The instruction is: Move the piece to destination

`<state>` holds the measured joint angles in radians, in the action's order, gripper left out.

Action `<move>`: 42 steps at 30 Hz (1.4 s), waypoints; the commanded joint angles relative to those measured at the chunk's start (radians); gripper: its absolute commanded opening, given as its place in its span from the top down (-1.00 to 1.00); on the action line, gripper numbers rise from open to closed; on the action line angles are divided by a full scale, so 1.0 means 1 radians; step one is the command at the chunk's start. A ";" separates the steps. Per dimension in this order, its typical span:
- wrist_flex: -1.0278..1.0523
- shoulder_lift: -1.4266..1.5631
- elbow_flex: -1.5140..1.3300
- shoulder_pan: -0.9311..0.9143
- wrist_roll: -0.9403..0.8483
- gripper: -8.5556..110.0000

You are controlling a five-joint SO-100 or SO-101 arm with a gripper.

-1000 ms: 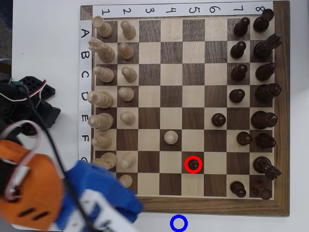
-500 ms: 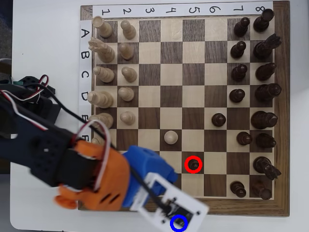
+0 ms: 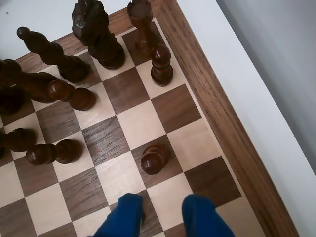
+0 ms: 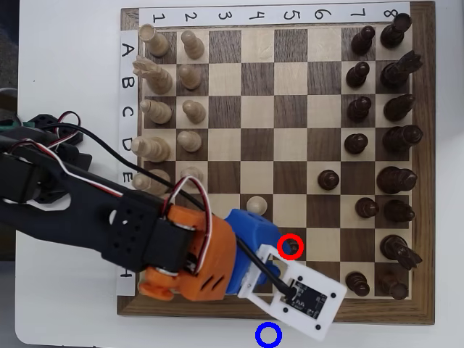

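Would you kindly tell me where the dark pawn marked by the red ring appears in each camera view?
Wrist view: the piece stands lower centre on a dark square, just ahead of the open blue gripper.
Overhead view: the piece sits inside the red ring, lower centre-right, partly under the arm.
Shared landmark: the board's wooden border near the pawn.

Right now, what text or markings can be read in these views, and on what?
"1 2 3 4 5 6 7 8": white strip along the chessboard's top edge, overhead view.
"A B C D": white strip down its left edge; lower letters hidden by the arm.
Small circuit board: print too small to read.
Wrist view: none.
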<state>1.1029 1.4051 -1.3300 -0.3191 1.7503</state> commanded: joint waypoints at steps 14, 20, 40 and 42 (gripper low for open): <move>-0.133 -0.089 0.133 0.071 0.229 0.49; -0.167 -0.123 0.124 0.074 0.209 0.50; -0.302 -0.190 0.037 0.069 0.160 0.50; -0.307 -0.192 0.025 0.066 0.155 0.50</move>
<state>0.8820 1.1950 -1.3300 -0.2730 1.7503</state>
